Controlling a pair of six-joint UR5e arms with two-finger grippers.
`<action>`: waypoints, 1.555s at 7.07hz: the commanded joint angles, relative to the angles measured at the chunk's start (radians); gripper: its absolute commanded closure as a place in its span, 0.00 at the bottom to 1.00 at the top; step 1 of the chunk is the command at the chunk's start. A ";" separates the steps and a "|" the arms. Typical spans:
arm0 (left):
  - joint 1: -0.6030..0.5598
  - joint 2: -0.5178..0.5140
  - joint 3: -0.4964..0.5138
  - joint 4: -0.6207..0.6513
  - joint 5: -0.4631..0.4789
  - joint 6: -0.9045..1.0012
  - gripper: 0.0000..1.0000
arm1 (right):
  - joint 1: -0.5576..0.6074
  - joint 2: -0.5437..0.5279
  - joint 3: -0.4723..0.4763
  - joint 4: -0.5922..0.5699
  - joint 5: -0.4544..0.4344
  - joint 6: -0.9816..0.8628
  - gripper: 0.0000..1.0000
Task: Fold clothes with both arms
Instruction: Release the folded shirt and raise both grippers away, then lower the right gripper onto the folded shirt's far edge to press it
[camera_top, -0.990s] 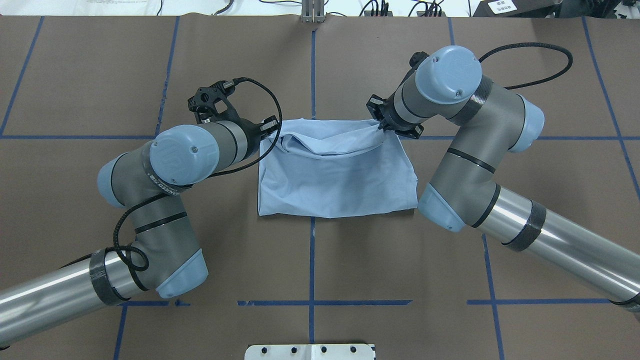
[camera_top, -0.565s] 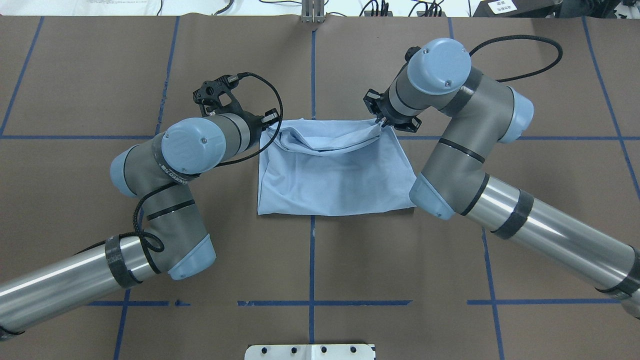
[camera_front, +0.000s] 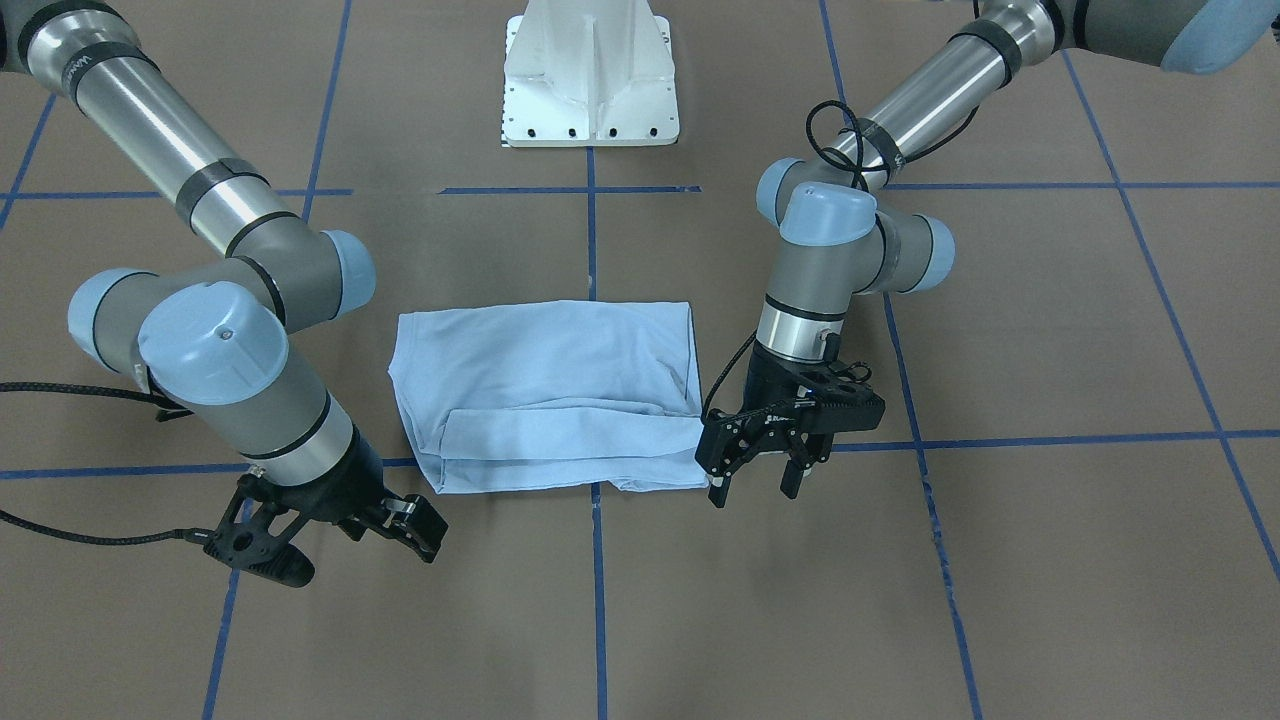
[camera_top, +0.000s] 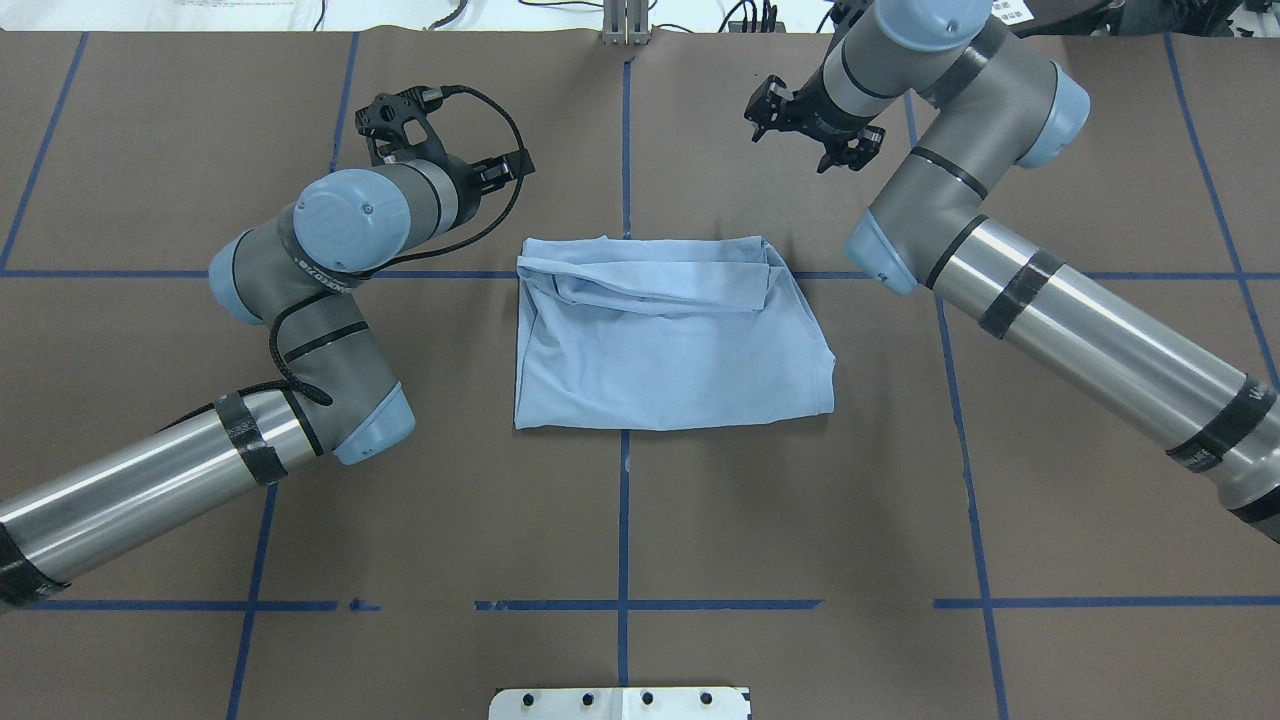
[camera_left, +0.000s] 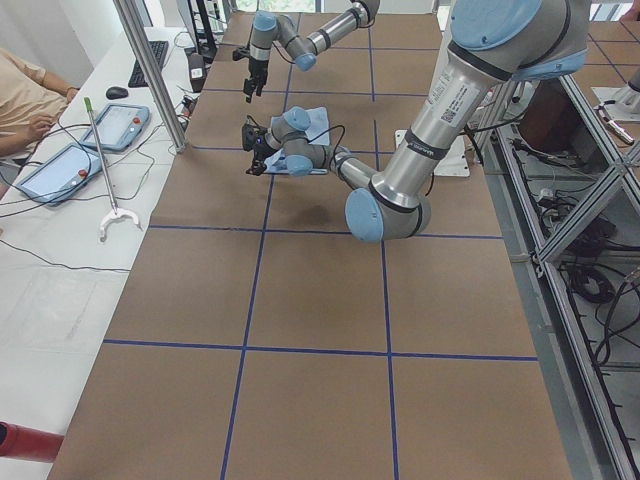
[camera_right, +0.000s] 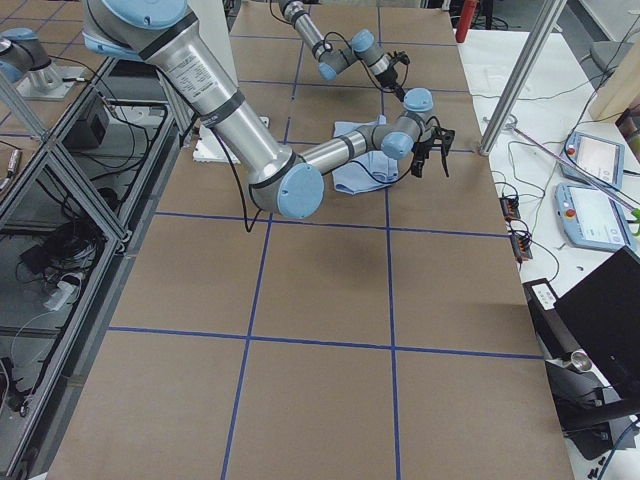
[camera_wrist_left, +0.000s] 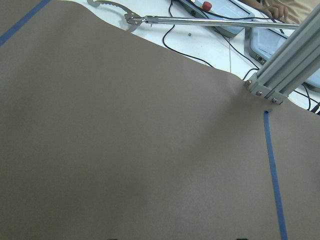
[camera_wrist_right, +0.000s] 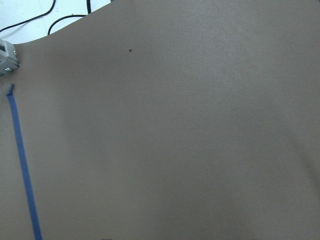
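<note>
The shirt (camera_top: 670, 340) was laid flat at the middle of the table (camera_top: 300, 660), with a narrow band doubled back along its side toward the table's far edge (the operators' side). The left gripper (camera_front: 752, 487) and right gripper (camera_top: 790, 150) were held spread and empty beyond that band's two corners, presumably so that the fold would not be dragged.

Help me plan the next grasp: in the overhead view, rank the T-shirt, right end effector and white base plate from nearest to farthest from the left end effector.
From the left end effector:
1. T-shirt, close by, toward the table's centre.
2. Right end effector, across on the far right.
3. White base plate, at the robot's near edge, centre.
</note>
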 joint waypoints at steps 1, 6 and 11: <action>-0.008 0.004 -0.071 -0.005 -0.075 0.005 0.00 | -0.047 -0.054 0.141 -0.015 0.009 0.087 0.58; -0.101 0.050 -0.193 -0.008 -0.220 -0.020 0.00 | -0.296 -0.084 0.250 -0.038 -0.146 0.163 1.00; -0.097 0.051 -0.193 -0.029 -0.220 -0.076 0.00 | -0.313 -0.073 0.207 -0.040 -0.159 0.153 1.00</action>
